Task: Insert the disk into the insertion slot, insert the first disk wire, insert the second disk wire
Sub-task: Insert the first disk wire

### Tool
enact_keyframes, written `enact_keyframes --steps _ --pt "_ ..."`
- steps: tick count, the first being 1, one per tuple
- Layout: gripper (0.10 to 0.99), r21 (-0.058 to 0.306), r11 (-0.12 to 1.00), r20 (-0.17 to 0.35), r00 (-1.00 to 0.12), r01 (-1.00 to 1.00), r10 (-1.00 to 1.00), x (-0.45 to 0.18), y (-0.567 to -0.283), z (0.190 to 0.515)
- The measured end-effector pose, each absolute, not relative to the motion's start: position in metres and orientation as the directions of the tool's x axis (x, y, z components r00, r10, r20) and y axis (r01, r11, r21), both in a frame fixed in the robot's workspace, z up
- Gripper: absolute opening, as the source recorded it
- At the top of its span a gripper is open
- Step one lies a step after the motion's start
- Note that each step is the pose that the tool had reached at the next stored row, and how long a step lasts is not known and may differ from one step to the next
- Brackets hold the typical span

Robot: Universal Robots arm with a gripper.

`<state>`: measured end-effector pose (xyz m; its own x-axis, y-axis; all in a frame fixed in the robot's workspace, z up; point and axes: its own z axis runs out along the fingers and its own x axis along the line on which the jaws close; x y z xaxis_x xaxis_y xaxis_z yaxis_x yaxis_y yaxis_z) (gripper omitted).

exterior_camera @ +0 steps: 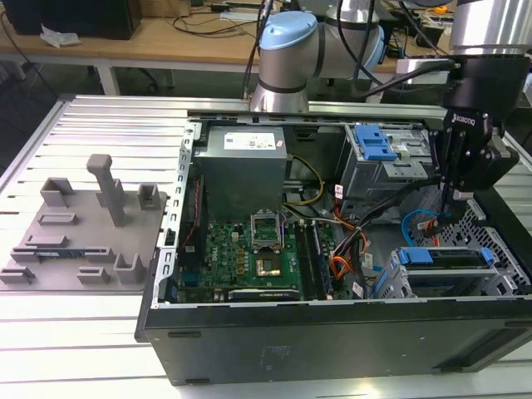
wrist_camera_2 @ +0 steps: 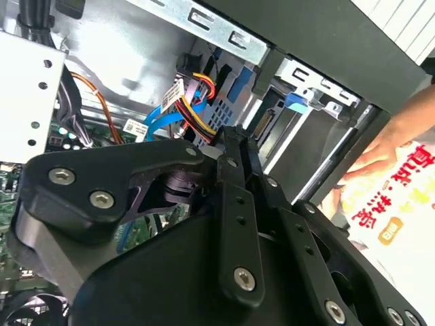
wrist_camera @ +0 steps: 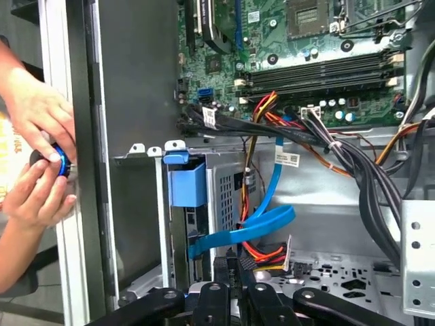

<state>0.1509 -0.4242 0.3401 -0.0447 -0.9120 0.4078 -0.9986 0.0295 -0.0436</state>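
Observation:
In the exterior view the disk (exterior_camera: 440, 258), framed by its blue carrier, lies inside the insertion slot (exterior_camera: 402, 287), the low grey cage at the case's front right. My gripper (exterior_camera: 454, 202) hangs just behind that cage, fingers nearly together, most likely with something thin between them. In the first wrist view the gripper (wrist_camera: 234, 266) points at the disk's rear beside the carrier's blue tab (wrist_camera: 186, 183). A flat blue wire (wrist_camera: 250, 231) curves to the disk's back. A red, yellow and black wire bundle (wrist_camera: 264, 254) ends right at my fingertips. In the second wrist view the gripper (wrist_camera_2: 236, 139) stands before the same wires (wrist_camera_2: 192, 102).
A taller grey cage with a blue latch (exterior_camera: 374, 143) stands behind the gripper. The motherboard (exterior_camera: 249, 249) and thick black cables (wrist_camera: 360, 170) fill the case. A person's hands (wrist_camera: 37, 146) work at the case's outer wall, holding a small blue-ringed part. A grey fixture plate (exterior_camera: 79, 237) lies at the exterior view's left.

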Motion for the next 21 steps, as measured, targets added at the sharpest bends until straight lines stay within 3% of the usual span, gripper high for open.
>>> enact_keyframes --steps 9,13,15,21 --pt "0.165 -0.025 0.030 0.387 -0.038 -0.999 -0.921 0.157 -0.441 0.342" --pt "0.165 -0.022 0.032 0.312 -0.037 -0.999 -0.949 0.158 -0.445 0.342" --pt "0.165 -0.020 0.034 0.241 -0.037 -0.999 -0.970 0.159 -0.447 0.342" --pt "0.165 -0.010 0.035 0.183 -0.036 -0.999 -0.982 0.160 -0.455 0.350"
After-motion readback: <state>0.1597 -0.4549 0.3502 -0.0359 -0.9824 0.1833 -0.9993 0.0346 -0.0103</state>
